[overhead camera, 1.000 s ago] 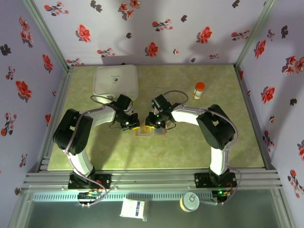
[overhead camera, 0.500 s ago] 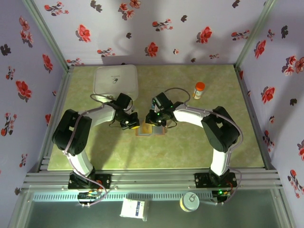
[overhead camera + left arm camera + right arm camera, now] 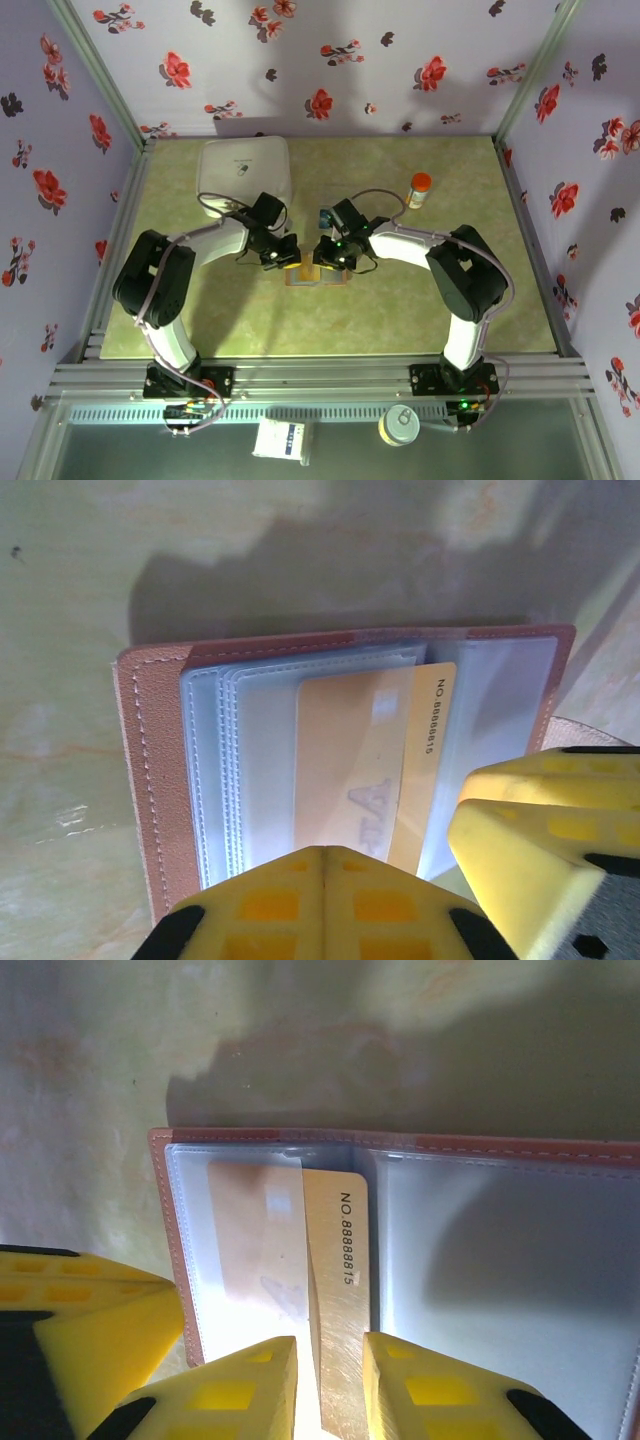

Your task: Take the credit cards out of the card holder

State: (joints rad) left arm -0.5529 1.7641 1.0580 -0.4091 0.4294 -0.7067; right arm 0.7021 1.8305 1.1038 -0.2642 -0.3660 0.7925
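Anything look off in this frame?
Only the yellow-orange plastic card: it sticks halfway out of its clear sleeve in the open tan leather card holder, lying between the parted fingertips of the right gripper. Expected for this task; nothing spilled, torn or askew.

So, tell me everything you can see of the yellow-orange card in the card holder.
The yellow-orange card is thin plastic, printed NO.88888815 along one long edge. It lies flat, partly tucked in a clear sleeve of the open card holder, its bare strip running between the fingers of the right gripper; whether they grip it is unclear.
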